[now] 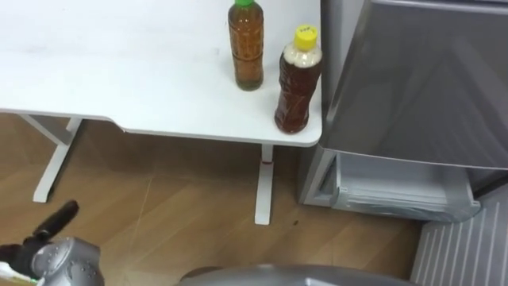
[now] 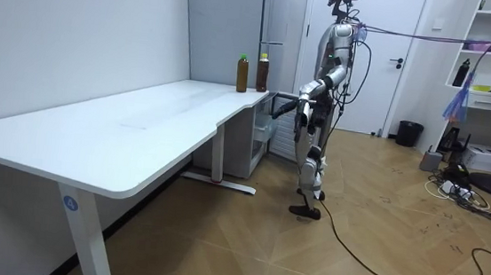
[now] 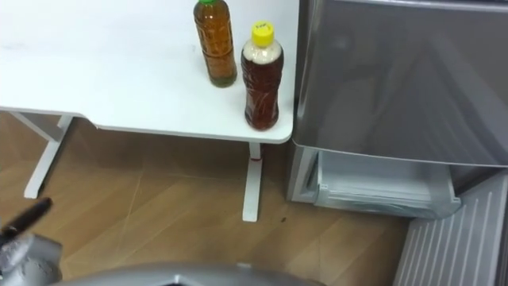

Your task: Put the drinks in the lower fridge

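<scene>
Drinks (image 1: 298,79) on table (image 1: 119,63), left hand (image 1: 57,218) open

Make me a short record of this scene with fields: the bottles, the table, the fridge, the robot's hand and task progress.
bottles: green-cap bottle and yellow-cap bottle, both upright, close together
table: white table; bottles on its corner beside the fridge
fridge: grey fridge; lower drawer stands open
left hand: low at lower left, away from both bottles
progress: neither bottle in the fridge yet

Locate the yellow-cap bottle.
Left eye view, right of centre: yellow-cap bottle stands on the white table, right front corner, just right of the green-cap bottle, beside the grey fridge.
</scene>
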`<state>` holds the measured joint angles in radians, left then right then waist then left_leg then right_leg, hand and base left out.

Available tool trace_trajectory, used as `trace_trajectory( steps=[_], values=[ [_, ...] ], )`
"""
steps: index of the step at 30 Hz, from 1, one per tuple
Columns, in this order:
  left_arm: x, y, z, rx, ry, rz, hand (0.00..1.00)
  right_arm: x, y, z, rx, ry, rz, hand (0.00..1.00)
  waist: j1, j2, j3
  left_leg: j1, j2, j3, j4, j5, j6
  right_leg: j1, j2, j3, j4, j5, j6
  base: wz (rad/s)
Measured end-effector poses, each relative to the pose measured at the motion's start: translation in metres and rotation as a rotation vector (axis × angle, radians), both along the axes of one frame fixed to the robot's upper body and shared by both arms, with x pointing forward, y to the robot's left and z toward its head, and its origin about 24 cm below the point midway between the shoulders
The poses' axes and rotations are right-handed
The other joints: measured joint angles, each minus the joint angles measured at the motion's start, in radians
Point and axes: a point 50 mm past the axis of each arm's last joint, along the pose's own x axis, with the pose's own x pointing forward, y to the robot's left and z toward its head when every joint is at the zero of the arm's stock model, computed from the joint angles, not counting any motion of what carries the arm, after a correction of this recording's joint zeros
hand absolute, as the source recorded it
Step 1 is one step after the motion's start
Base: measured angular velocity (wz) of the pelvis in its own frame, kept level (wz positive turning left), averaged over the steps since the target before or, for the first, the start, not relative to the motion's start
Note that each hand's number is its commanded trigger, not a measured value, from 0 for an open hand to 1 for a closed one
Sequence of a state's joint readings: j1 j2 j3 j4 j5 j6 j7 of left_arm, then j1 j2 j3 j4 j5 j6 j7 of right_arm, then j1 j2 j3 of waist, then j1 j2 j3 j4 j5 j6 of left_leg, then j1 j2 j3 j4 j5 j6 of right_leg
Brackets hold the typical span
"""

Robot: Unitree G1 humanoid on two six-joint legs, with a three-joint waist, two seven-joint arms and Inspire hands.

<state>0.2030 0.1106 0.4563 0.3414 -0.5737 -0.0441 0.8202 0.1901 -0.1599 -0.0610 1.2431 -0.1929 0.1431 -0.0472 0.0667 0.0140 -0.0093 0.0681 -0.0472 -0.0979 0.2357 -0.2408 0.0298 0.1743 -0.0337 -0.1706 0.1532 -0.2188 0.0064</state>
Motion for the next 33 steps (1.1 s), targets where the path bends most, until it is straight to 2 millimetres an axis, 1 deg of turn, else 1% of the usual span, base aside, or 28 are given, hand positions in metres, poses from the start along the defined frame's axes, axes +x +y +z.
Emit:
trace_trajectory(
  steps=[2,4,7,8,10,11,12,13,15,16,17,18,19,20,22,24,25,26,28,29,30,31,33],
  values=[
    [0.006,0.003,0.011,0.047,-0.037,0.036,0.00,-0.003,0.000,0.000,-0.008,0.002,0.000,0.00,-0.001,0.005,0.0001,0.009,0.000,0.000,-0.004,0.000,0.000,0.001,0.000,0.003,0.000,0.000,0.000,-0.02],
    [0.011,0.005,0.024,0.097,-0.073,0.051,0.00,-0.006,0.000,0.000,-0.005,0.002,0.000,0.00,-0.002,0.005,0.0006,0.009,0.000,-0.001,-0.005,0.000,0.000,0.002,0.000,-0.003,0.000,0.000,0.000,-0.02],
    [0.025,0.004,0.060,0.230,-0.184,0.012,0.00,-0.011,0.001,0.000,0.000,0.009,-0.005,0.00,-0.003,0.004,0.0016,0.007,0.000,-0.003,-0.005,0.000,0.000,0.004,0.000,-0.024,0.000,0.000,0.000,0.00],
    [0.026,0.004,0.066,0.259,-0.200,0.003,0.00,-0.012,0.002,0.000,0.002,0.010,-0.006,0.00,0.001,0.004,0.0016,0.007,0.000,-0.003,-0.007,0.000,0.000,0.003,0.000,-0.024,0.000,0.000,0.000,0.00],
    [0.032,0.003,0.089,0.378,-0.256,-0.030,0.00,-0.016,0.004,0.000,0.018,0.021,-0.008,0.00,0.009,0.005,0.0017,0.010,0.001,0.001,-0.014,0.000,0.000,0.001,0.000,-0.024,-0.001,0.000,0.000,-0.06],
    [0.033,0.003,0.095,0.403,-0.270,-0.036,0.00,-0.018,0.004,0.000,0.021,0.025,-0.008,0.00,0.010,0.006,0.0015,0.011,0.001,0.000,-0.014,0.000,0.000,0.002,0.000,-0.025,-0.001,0.000,0.000,0.00],
    [0.034,0.001,0.105,0.450,-0.305,-0.048,0.00,-0.021,0.005,0.000,0.030,0.032,-0.009,0.00,0.011,0.008,0.0015,0.013,0.001,0.000,-0.013,0.000,0.000,0.003,0.000,-0.025,-0.001,0.000,0.000,0.00],
    [0.035,0.000,0.110,0.469,-0.322,-0.053,0.00,-0.022,0.006,0.000,0.033,0.035,-0.010,0.00,0.011,0.009,0.0015,0.014,0.001,0.000,-0.013,0.000,0.000,0.003,0.000,-0.025,-0.001,0.000,0.000,0.00],
    [0.038,-0.003,0.127,0.516,-0.397,-0.077,0.00,-0.026,0.008,-0.001,0.051,0.046,-0.012,0.00,0.009,0.008,0.0042,0.021,0.001,0.000,-0.004,0.001,0.001,0.008,-0.001,-0.024,-0.001,0.000,0.000,0.00],
    [0.039,-0.004,0.130,0.523,-0.414,-0.084,0.00,-0.026,0.008,-0.001,0.057,0.048,-0.007,0.00,0.009,0.010,0.0075,0.023,0.000,0.000,-0.002,0.001,0.001,0.011,-0.001,-0.024,-0.001,0.000,0.000,0.00],
    [0.042,-0.006,0.136,0.536,-0.448,-0.103,0.00,-0.025,0.010,-0.001,0.072,0.050,0.005,0.00,0.005,0.009,0.0158,0.030,0.000,-0.001,-0.001,0.001,0.001,0.019,-0.001,-0.023,-0.001,0.000,0.000,0.00],
    [0.043,-0.007,0.142,0.549,-0.475,-0.120,0.00,-0.022,0.011,-0.002,0.085,0.045,0.015,0.00,-0.004,0.011,0.0172,0.029,0.000,-0.002,-0.001,0.001,0.001,0.018,-0.001,-0.023,-0.001,0.000,0.000,0.00],
    [0.043,-0.008,0.144,0.556,-0.487,-0.133,0.00,-0.021,0.012,-0.002,0.090,0.043,0.019,0.00,-0.007,0.006,0.0213,0.028,0.000,-0.002,-0.001,0.001,0.001,0.018,-0.001,-0.024,-0.001,0.000,0.000,0.00],
    [0.045,-0.010,0.149,0.568,-0.508,-0.168,0.00,-0.019,0.013,-0.002,0.102,0.035,0.028,0.00,-0.014,0.006,0.0238,0.021,0.000,-0.002,0.001,0.001,0.001,0.018,-0.001,-0.024,-0.002,0.000,0.000,0.00],
    [0.052,-0.018,0.158,0.590,-0.553,-0.271,0.00,-0.018,0.013,-0.003,0.117,0.027,0.029,0.00,-0.017,0.005,0.0246,0.009,0.000,0.003,0.000,0.000,0.000,0.014,-0.001,-0.021,-0.002,0.000,0.000,0.00],
    [0.057,-0.025,0.162,0.596,-0.585,-0.350,0.00,-0.019,0.014,-0.003,0.128,0.034,0.028,0.00,-0.025,0.002,0.0242,0.007,-0.001,-0.003,0.003,0.000,0.000,0.009,-0.001,-0.019,-0.002,0.000,0.000,0.00],
    [0.060,-0.029,0.164,0.598,-0.603,-0.396,0.00,-0.019,0.014,-0.003,0.138,0.037,0.028,0.00,-0.032,0.002,0.0221,0.003,-0.001,-0.003,0.005,0.001,0.000,0.005,-0.001,-0.019,-0.002,0.000,0.000,0.00],
    [0.061,-0.031,0.166,0.600,-0.614,-0.418,0.00,-0.018,0.014,-0.003,0.143,0.040,0.029,0.00,-0.035,0.000,0.0218,0.000,-0.001,-0.003,0.006,0.002,-0.001,0.001,-0.001,-0.018,-0.002,0.000,0.000,0.00],
    [0.068,-0.039,0.171,0.601,-0.659,-0.503,0.00,-0.018,0.015,-0.003,0.162,0.050,0.042,0.00,-0.045,-0.005,0.0163,-0.003,-0.001,-0.002,0.006,0.005,-0.001,-0.002,-0.001,-0.019,-0.002,0.000,0.000,0.00],
    [0.069,-0.041,0.172,0.600,-0.669,-0.522,0.00,-0.017,0.015,-0.003,0.164,0.050,0.047,0.00,-0.048,-0.004,0.0153,-0.003,-0.001,-0.002,0.006,0.006,-0.001,-0.001,-0.001,-0.019,-0.002,0.000,0.000,0.00],
    [0.072,-0.045,0.174,0.600,-0.687,-0.567,0.00,-0.015,0.015,-0.004,0.169,0.051,0.059,0.00,-0.054,-0.007,0.0147,-0.001,-0.001,0.000,0.006,0.006,-0.001,-0.001,-0.001,-0.018,-0.002,0.000,0.000,0.00],
    [0.075,-0.050,0.175,0.600,-0.699,-0.616,0.00,-0.015,0.015,-0.004,0.179,0.059,0.066,0.00,-0.063,-0.006,0.0135,0.006,-0.001,0.003,0.007,0.008,-0.001,0.000,-0.001,-0.016,-0.002,0.000,0.000,0.00],
    [0.080,-0.057,0.176,0.595,-0.713,-0.703,0.00,-0.015,0.016,-0.004,0.188,0.067,0.066,0.00,-0.065,-0.010,0.0145,0.011,0.001,0.009,0.005,0.008,-0.001,0.001,0.000,-0.009,-0.001,0.000,-0.001,-0.08]
  ],
)
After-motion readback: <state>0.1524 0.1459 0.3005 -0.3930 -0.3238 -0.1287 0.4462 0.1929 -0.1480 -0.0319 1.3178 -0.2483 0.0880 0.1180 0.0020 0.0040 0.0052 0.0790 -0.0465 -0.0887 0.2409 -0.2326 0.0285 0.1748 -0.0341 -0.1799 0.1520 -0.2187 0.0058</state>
